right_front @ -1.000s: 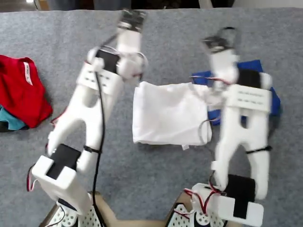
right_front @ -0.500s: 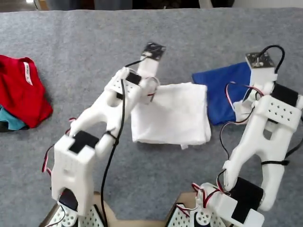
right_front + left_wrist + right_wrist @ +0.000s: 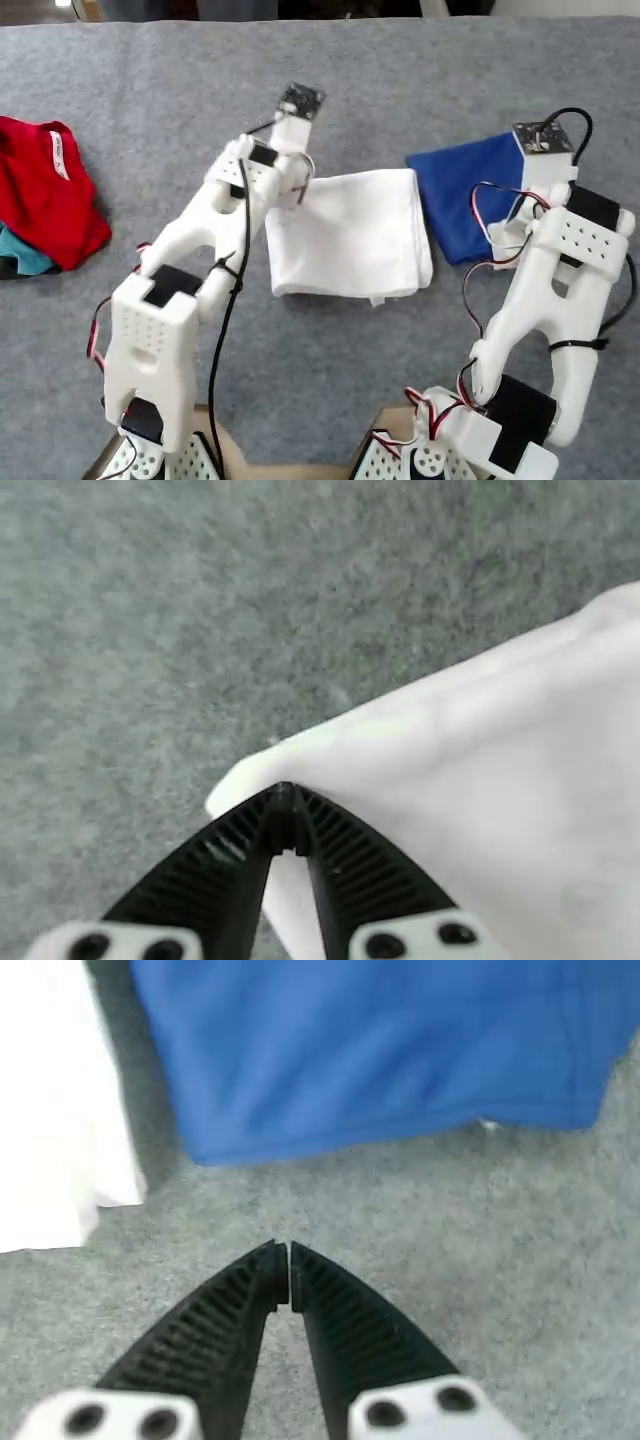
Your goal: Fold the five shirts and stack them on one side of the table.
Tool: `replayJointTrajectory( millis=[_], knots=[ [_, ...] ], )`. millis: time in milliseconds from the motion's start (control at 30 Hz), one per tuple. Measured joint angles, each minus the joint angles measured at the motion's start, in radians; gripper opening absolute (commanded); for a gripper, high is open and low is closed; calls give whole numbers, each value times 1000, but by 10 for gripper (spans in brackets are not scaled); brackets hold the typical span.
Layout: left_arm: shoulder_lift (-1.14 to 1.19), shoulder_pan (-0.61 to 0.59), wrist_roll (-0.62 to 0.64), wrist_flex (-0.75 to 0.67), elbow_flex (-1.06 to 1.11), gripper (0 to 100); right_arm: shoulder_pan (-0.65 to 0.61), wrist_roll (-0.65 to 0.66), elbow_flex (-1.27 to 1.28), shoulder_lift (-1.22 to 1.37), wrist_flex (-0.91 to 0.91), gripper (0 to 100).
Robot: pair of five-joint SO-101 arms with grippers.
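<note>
- Our left gripper (image 3: 284,805) is pinched shut on the far left corner of the folded white shirt (image 3: 350,235). In the last half second it has drawn back toward its own side, and the shirt has slid a little with it, away from the blue shirt (image 3: 465,195).
- Our right gripper (image 3: 282,1260), pressed together and empty, hovers over the tabletop (image 3: 400,80) just beside the blue shirt's edge. It has moved sideways.
- We judge the white shirt folded but not yet stacked.
- It lies flat near the middle, its long axis running left to right and slightly skewed. We cannot tell the collar end.
</note>
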Motion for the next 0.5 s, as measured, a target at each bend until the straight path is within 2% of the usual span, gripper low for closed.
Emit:
replayJointTrajectory(
  millis=[167, 333, 500],
  knots=[
    [-173, -5, 0, 60, 0, 27, -107, 2, 8, -77, 64, 15],
    [-241, -5, 0, 89, 40, 27, -252, -14, 49, -117, 35, 15],
    [-227, -5, 0, -87, 209, 27, -374, -239, 219, -57, -166, 15]
  ],
)
